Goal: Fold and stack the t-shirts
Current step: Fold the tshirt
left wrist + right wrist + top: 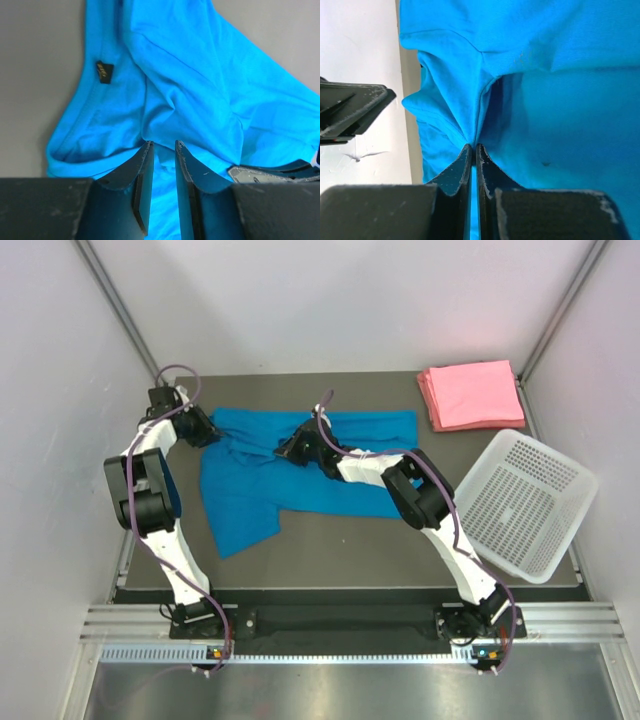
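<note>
- The left end effector (203,428), seen from the top, sits at the far-left corner of the blue t-shirt (250,495). The right end effector (288,450) sits just to its right, well in from the far edge of the same shirt.
- From both of them the cloth runs away to the right along the bench (340,550), and that is its long axis. A shorter flap hangs toward the arm bases, below the left one.
- The stack of folded pink t-shirts (470,395) lies well apart, far to the right of the right end effector. The white basket (560,475) is nearer that arm's base.
- In the left wrist view, the left end effector (163,155) has its jaws narrowly parted. Blue cloth shows through the gap, and nothing looks clamped.
- The blue t-shirt (190,75) spreads ahead of the tips, with the collar and its dark neck label (104,71) ahead and to the left. So this arm is the nearer one to the neck end.
- In the right wrist view, the right end effector (474,147) is closed on a pinch of the blue t-shirt (560,115). Creases fan out from its tips, and the smooth body of the shirt lies to their right.
- My reading is that the left end effector has yet to take hold beside the collar. With both grips on the shirt, the fold would likely come toward the arm bases, across the long axis.
</note>
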Available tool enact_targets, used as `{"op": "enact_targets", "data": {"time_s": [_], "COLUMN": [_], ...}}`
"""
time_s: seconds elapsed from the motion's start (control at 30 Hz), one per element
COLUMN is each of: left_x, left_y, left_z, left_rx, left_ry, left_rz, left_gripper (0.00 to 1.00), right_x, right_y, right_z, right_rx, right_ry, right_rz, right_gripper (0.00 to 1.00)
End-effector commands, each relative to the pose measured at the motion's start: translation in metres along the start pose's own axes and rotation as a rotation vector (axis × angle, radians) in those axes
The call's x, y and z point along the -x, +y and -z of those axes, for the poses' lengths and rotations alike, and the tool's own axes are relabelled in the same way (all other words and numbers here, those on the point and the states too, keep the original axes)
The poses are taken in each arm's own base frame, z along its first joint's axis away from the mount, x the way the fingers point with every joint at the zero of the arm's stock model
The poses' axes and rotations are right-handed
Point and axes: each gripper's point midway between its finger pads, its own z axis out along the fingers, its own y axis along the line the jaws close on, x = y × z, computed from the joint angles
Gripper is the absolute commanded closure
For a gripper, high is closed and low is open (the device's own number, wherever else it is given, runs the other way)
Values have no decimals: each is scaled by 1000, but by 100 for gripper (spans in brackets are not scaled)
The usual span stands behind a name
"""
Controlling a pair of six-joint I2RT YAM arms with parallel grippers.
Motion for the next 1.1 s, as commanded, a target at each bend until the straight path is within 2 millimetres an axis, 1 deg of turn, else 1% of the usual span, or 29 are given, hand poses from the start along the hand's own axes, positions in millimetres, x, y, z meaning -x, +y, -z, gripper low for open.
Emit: {"op": "enact_targets", "data": {"time_s": [0.0,0.07,0.1,0.13,0.17,0.23,0.3,0.37,0.43,0.57,0.73,0.8,0.87,0.9,0.97,1.0,1.03,1.07], "left_x": [2,2,2,6,4,5,2,1,1,-3,-2,-2,0,5,7,9,17,13], "left_y": [-10,-8,-7,-8,-7,-8,-3,6,5,2,-2,-4,-9,-10,-13,-12,-6,-4], "left_z": [1,-5,-8,-8,-13,-14,-17,-20,-23,-31,-32,-31,-26,-23,-13,-10,-5,2], "left_rx": [-69,-69,-68,-77,-84,-94,-77,-40,-46,-90,-113,-120,-125,-120,-94,-73,-12,21], "left_ry": [-4,0,2,-1,11,20,26,23,23,42,42,41,41,31,35,33,5,24], "left_rz": [5,12,16,16,24,33,31,26,22,39,41,37,38,35,39,44,49,62], "left_gripper": [71,71,70,70,70,71,71,70,71,71,71,80,95,100,100,100,100,100], "right_x": [29,27,25,25,24,23,26,26,29,30,29,29,28,31,31,32,32,33], "right_y": [55,53,48,45,45,39,39,40,40,38,38,39,42,46,47,52,54,55], "right_z": [17,16,16,15,16,15,15,14,14,13,11,10,10,12,14,17,19,21], "right_rx": [131,125,117,112,113,104,104,104,103,101,104,109,115,123,121,127,129,130], "right_ry": [-57,-47,-43,-42,-41,-41,-42,-41,-44,-42,-39,-36,-29,-29,-29,-30,-32,-34], "right_rz": [5,2,2,-1,-5,-15,-18,-16,-13,-14,-19,-19,-15,-11,-2,2,9,10], "right_gripper": [100,100,100,100,100,100,100,100,100,100,100,100,100,100,100,100,100,100]}}
